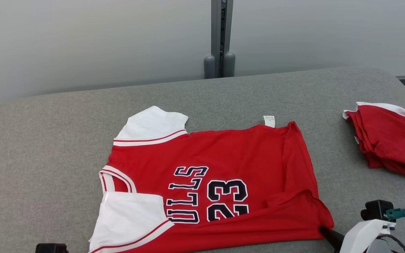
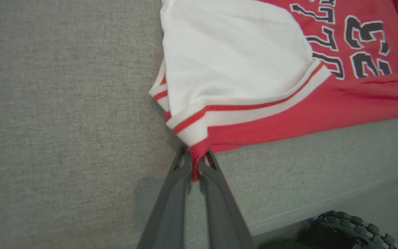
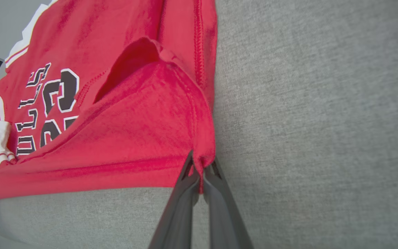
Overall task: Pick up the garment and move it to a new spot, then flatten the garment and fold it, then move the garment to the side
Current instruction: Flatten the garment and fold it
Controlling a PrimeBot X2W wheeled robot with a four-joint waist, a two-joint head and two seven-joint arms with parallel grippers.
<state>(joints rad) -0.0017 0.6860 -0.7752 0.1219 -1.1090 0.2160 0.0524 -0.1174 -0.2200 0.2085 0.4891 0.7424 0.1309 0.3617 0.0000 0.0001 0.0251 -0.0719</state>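
Overall: red jersey garment [image 1: 223,154] lies spread and mostly flat on the grey woven-cloth counter [image 1: 47,158], centre to lower middle of the head view.
Material: soft knit; white sleeves with ribbed, red-striped cuffs; stitched hem; one fold raised near the lower right corner.
Writing: "ULLS" and "23" in dark characters outlined white, lying sideways.
Tag: small white label [image 1: 269,121] at the garment's upper edge; print too small to read.
Left side: left gripper [image 2: 195,157], jaws pinching the red corner under the sleeve cuff, lower left.
Right side: right gripper [image 3: 202,162], jaws pinching the hem corner, lower right.
Other item: folded red-and-white cloth pile [image 1: 389,144] at the right edge, well apart.
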